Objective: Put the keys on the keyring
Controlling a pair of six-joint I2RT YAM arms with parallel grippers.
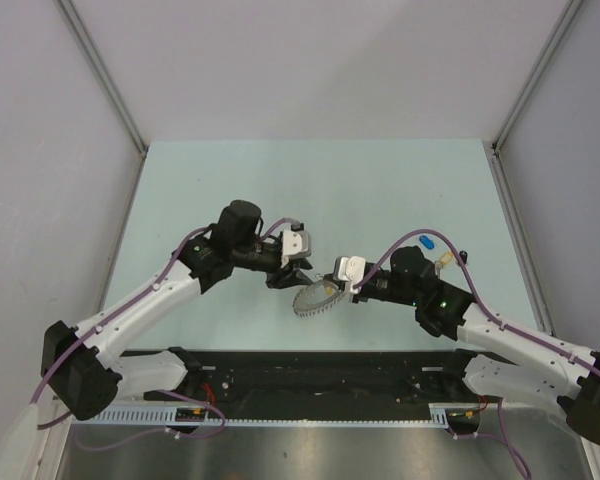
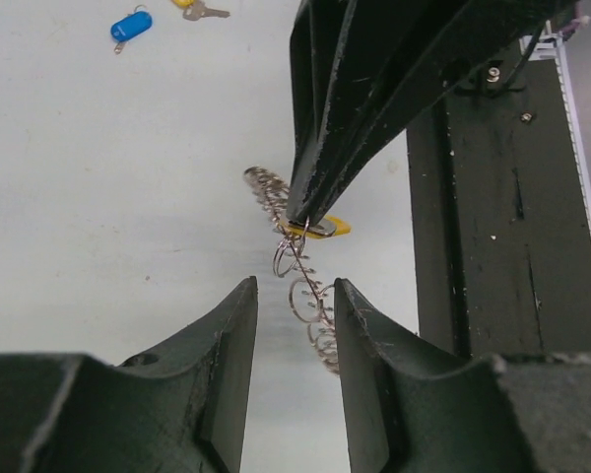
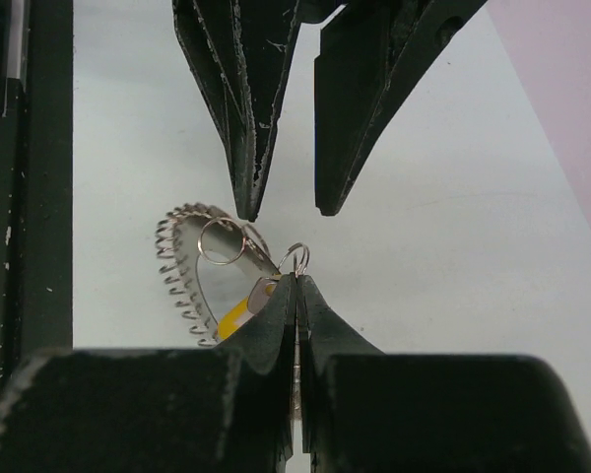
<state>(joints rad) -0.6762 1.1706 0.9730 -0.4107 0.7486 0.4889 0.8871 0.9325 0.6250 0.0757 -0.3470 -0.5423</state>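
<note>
The table (image 1: 230,180) is enclosed by pale panels on three sides, and a black rail (image 1: 310,375) is fixed along its near edge. The working point lies near the middle of the table, towards that near edge, where the two arms meet.

The left gripper (image 2: 295,291) is released: its fingers are parted. In its wrist view the keyring's coil is seen in the gap between them; contact cannot be confirmed.

The right gripper (image 3: 296,286) is clenched, no gap being seen between its fingers. A yellow-headed key (image 3: 233,317) is nipped at its tip, against the keyring (image 1: 317,299). Whether the coil itself is also pinched cannot be told.

The keyring is held tilted just beside both grippers' tips. A small wire ring (image 3: 202,242) is seen against its rim.

Well apart, towards the right edge, a blue key (image 2: 131,25) and a second yellow key (image 2: 205,12) are lying near each other, clear of both arms.
</note>
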